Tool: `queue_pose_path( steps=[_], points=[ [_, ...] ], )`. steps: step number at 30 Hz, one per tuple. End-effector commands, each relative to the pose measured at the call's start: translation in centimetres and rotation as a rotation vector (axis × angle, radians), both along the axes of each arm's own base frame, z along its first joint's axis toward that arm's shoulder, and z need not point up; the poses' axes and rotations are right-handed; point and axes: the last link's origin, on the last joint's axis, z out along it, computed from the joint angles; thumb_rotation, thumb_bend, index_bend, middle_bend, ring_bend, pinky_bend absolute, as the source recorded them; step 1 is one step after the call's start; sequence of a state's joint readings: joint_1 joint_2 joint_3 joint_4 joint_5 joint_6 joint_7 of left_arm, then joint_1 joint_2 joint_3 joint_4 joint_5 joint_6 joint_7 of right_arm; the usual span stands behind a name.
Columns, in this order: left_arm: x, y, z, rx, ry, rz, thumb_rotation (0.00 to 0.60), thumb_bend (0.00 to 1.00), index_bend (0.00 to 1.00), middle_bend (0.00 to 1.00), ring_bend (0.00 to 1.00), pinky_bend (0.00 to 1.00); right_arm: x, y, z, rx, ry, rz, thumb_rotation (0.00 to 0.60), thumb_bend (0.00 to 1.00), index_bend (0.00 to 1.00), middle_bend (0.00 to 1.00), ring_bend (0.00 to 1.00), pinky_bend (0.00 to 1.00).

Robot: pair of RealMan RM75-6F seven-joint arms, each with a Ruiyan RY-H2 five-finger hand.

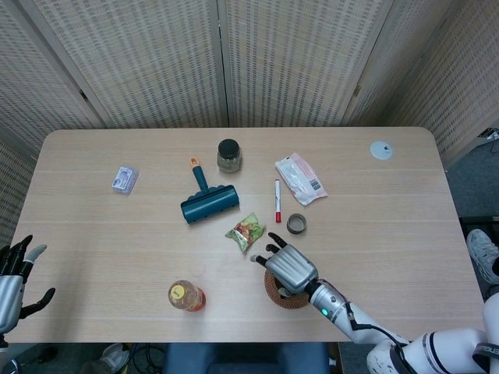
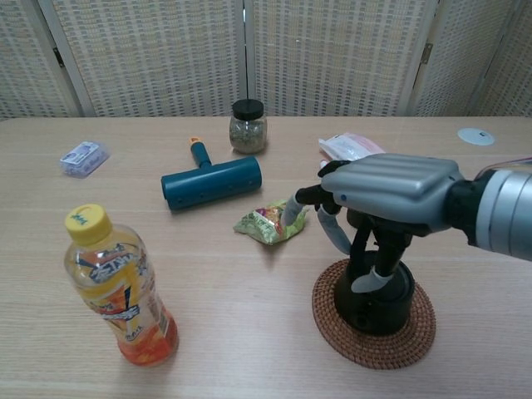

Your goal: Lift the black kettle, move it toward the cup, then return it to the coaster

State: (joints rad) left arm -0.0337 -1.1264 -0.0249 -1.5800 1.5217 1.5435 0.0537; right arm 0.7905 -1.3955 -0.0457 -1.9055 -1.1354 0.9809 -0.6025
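in the head view the right hand (image 1: 285, 265) lies over the black kettle (image 1: 282, 291), which sits on the round woven coaster (image 1: 273, 292) near the table's (image 1: 390, 226) front edge. the fingers point toward the green snack packet (image 1: 246, 231) just beyond them and appear spread; from here i cannot tell whether they hold the kettle. the small cup (image 1: 296, 224) stands apart, further back on the table, beside a red marker (image 1: 277, 201) and a pink-white pouch (image 1: 300, 178). a dark-lidded jar (image 1: 228, 155), a teal lint roller (image 1: 207, 200), a small wrapped packet (image 1: 124, 179) and a white disc (image 1: 380, 150) lie across the far half. an orange drink bottle (image 1: 185, 296) stands upright left of the coaster. the left hand (image 1: 14, 276) hangs off the table's left edge, fingers apart, holding nothing.

in the chest view the right hand (image 2: 386, 195) arches above the black kettle (image 2: 372, 295), its back turned up. the fingers (image 2: 332, 229) reach forward and downward, loose and separated, with none wrapped around the kettle's handle; the hand holds nothing. the kettle rests squarely on the coaster (image 2: 332, 328). the snack packet (image 2: 268, 223) lies just left of the fingertips. the bottle (image 2: 116, 287) stands at near left, the lint roller (image 2: 209, 180) and jar (image 2: 248, 125) behind it.
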Motion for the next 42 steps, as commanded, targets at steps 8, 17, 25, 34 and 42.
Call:
queue_pose_path(
  steps=[8,17,25,34,42],
  points=[
    [0.3,0.0,0.0,0.0,-0.004,-0.013,0.6,0.24,0.15,0.02,0.08,0.02,-2.0,1.7,2.0,-0.04,0.012,-0.006,0.6,0.0,0.22,0.58,0.21,0.02],
    [0.4,-0.1,0.1,0.002,-0.007,-0.015,0.6,0.24,0.15,0.01,0.08,0.02,-3.2,2.7,2.8,-0.063,0.023,-0.011,0.6,0.0,0.22,0.56,0.21,0.02],
    [0.4,-0.3,0.2,0.004,-0.014,-0.017,0.6,0.24,0.15,0.01,0.08,0.02,-3.3,2.9,3.1,-0.094,0.032,0.042,0.6,0.0,0.21,0.28,0.12,0.02],
    [0.2,-0.6,0.8,0.022,-0.016,-0.008,0.6,0.24,0.15,0.02,0.08,0.02,-3.9,2.9,4.8,-0.143,0.09,0.12,0.6,0.0,0.03,0.06,0.0,0.02],
    [0.5,-0.6,0.5,0.015,-0.022,-0.016,0.6,0.24,0.15,0.01,0.08,0.02,-5.9,3.3,5.8,-0.145,0.167,0.117,0.6,0.0,0.02,0.06,0.0,0.02]
  ],
)
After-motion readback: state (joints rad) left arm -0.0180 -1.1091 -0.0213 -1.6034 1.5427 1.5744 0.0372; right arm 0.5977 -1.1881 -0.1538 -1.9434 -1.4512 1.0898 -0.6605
